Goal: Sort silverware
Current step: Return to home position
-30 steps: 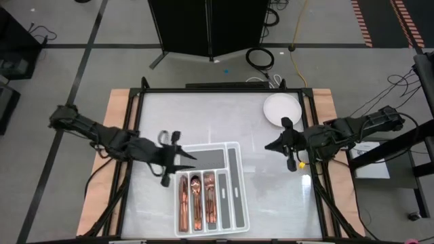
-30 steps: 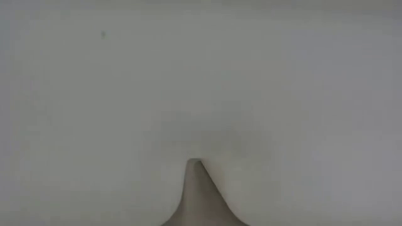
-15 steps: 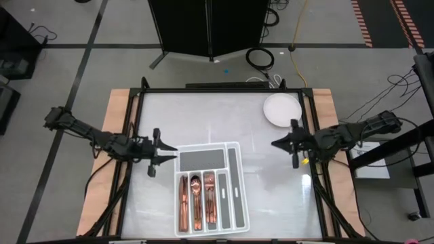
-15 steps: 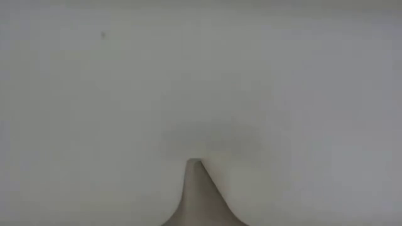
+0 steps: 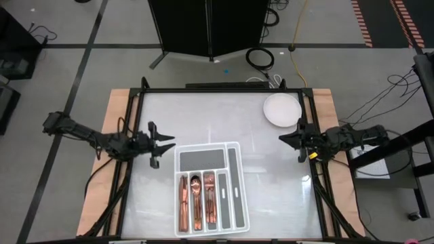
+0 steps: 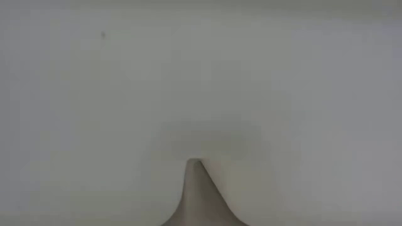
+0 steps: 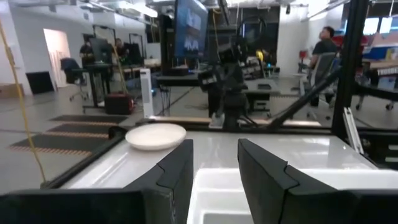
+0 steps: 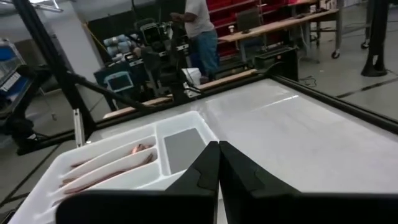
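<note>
The silverware (image 5: 196,200), copper forks, spoons and knives, lies in three long compartments of the white divided tray (image 5: 236,181) at the table's near middle. In the right wrist view the pieces (image 8: 118,165) lie inside the tray (image 8: 74,163). My left gripper (image 5: 165,142) hovers open left of the tray's far left corner, level, with nothing between its fingers (image 7: 177,177). My right gripper (image 5: 282,139) is shut and empty near the table's right edge, pointing level toward the tray.
A round white plate (image 5: 281,110) sits at the far right, also in the left wrist view (image 7: 155,135). The tray's wide far compartment (image 5: 201,160) and right-hand slots hold no silverware. The low view shows a pale grey surface with a brownish-grey tapering shape at the bottom middle. People stand in the room beyond.
Both arms have drawn back and sunk lower. My left gripper has moved from over the tray's far left corner toward the table's left edge, tipping up to level. My right gripper has moved toward the right edge. Neither has changed its opening.
</note>
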Tool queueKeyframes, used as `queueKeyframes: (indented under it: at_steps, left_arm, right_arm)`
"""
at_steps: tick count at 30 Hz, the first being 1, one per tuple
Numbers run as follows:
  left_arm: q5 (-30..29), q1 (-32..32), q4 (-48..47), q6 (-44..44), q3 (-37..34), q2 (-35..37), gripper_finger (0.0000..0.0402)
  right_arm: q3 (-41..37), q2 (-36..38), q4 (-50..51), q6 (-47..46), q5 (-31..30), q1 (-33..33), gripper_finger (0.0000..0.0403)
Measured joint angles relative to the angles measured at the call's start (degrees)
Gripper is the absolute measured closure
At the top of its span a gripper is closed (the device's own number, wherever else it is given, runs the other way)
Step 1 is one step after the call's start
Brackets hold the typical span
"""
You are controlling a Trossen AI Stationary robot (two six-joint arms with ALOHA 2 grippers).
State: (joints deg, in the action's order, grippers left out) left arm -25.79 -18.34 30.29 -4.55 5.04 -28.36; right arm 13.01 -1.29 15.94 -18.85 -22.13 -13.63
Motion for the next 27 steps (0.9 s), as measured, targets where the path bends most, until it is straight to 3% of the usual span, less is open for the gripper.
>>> queueKeyframes:
  at_steps: [10, 20, 27]
  left_arm:
    - [5.15, 5.92, -0.54, -0.43, 0.0, 1.23, 0.0274]
    - [7.04, 6.33, -12.15, 4.81, -0.01, 9.36, 0.0274]
    - [6.7, 6.33, -8.75, 8.48, -4.63, 9.84, 0.0274]
  right_arm:
    - [-0.34, 1.18, 4.04, -1.63, -0.25, 2.41, 0.0403]
    - [-7.26, 0.38, -1.76, -4.51, -0.12, 2.78, 0.0403]
    - [-7.18, 0.58, -1.17, 0.11, -3.5, 3.91, 0.0403]
